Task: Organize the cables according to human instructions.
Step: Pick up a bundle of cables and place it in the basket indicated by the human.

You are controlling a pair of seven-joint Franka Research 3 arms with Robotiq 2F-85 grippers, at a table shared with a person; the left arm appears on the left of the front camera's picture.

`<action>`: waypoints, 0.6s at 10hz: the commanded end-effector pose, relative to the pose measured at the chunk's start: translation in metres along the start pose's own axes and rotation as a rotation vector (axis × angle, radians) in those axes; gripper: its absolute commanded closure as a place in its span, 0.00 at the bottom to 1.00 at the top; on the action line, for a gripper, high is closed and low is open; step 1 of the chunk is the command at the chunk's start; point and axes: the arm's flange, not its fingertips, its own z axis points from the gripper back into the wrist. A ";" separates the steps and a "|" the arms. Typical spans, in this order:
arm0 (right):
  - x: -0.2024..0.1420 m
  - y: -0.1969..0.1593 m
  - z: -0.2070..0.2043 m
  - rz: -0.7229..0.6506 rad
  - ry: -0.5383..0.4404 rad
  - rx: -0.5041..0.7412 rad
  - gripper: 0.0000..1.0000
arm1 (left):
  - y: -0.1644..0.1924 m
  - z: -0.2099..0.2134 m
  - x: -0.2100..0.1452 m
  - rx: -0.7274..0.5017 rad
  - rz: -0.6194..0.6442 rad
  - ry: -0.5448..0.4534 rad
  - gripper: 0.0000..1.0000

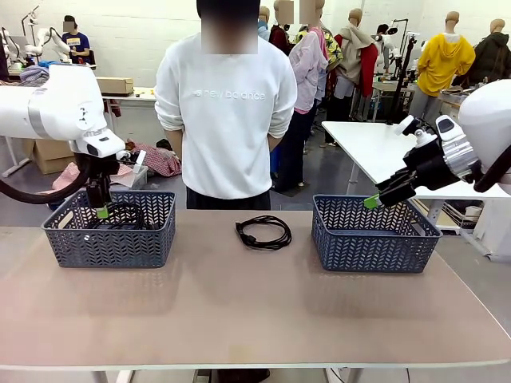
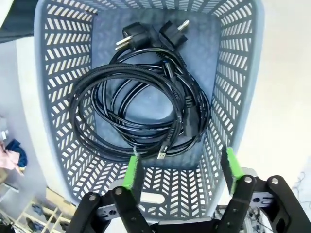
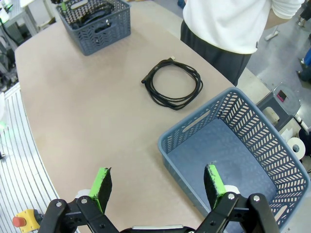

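I read the left gripper (image 2: pixel 181 159) as spread wide, with nothing between its green pads (image 2: pixel 132 169). Directly ahead of its fingertips, a pile of coiled black cables (image 2: pixel 141 107) lay on the floor of the left basket (image 2: pixel 52 97). Two plugs (image 2: pixel 150 36) sat at the end farthest from the fingers. I could not count the coils.

The right gripper (image 3: pixel 158 174) also stood wide and held nothing. It hung above the near corner of the right basket (image 3: pixel 194 127). A single coiled cable (image 3: pixel 172 86) lay flat on the table (image 3: pixel 87 111) well beyond its fingertips, apart from both baskets. The person (image 3: pixel 228 22) stood past that cable, at the table's far edge.
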 end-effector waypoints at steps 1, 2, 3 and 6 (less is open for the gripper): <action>-0.001 -0.002 -0.002 0.015 -0.030 0.011 0.00 | 0.000 0.005 -0.001 -0.021 0.025 -0.009 0.00; -0.001 -0.002 -0.002 0.015 -0.030 0.011 0.00 | -0.001 0.005 0.000 -0.022 0.025 -0.015 0.07; -0.001 -0.002 -0.002 0.015 -0.030 0.011 0.00 | -0.003 0.006 0.001 -0.018 0.034 -0.026 0.00; -0.001 -0.002 -0.002 0.015 -0.030 0.011 0.00 | -0.001 0.001 0.001 -0.015 0.005 -0.005 0.00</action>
